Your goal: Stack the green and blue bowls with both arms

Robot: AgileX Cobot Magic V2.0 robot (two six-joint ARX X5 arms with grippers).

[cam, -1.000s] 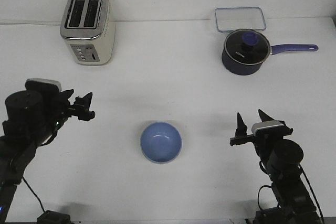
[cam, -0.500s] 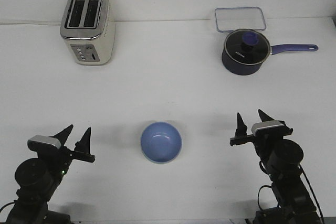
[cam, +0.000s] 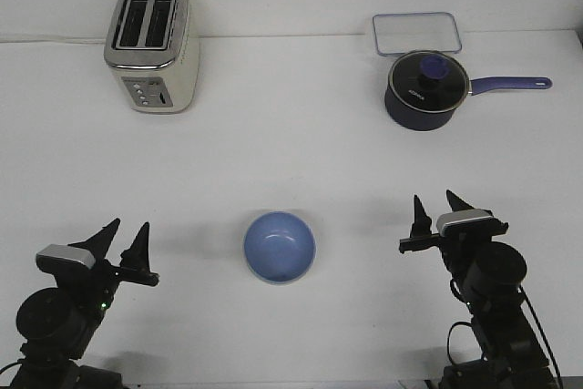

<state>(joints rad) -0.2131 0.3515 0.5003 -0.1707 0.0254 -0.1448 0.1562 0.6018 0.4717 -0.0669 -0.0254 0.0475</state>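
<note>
Blue bowl (cam: pixel 279 247) sits upright on the white surface (cam: pixel 291 152), a little in front of its middle and about midway between the two arms, mouth up, inside pale and bare. Only blue shows from above; a greenish rim line at its lower edge is too faint to tell whether the green bowl lies beneath it. Left gripper (cam: pixel 127 240) is raised at the front left, well apart from the bowl, jaws spread with a clear gap between the two prongs, holding nothing, prongs pointing up and slightly right. Right gripper (cam: pixel 437 210) is at the front right, also well apart from the bowl, jaws likewise parted and empty, prongs pointing up. Farther back on the left stands a toaster (cam: pixel 152 47), two slots up, controls facing front. At back right a dark saucepan (cam: pixel 425 90) with lid on, purple handle pointing right. Just behind it, touching or nearly so, lies a clear rectangular container (cam: pixel 415 33).
</note>
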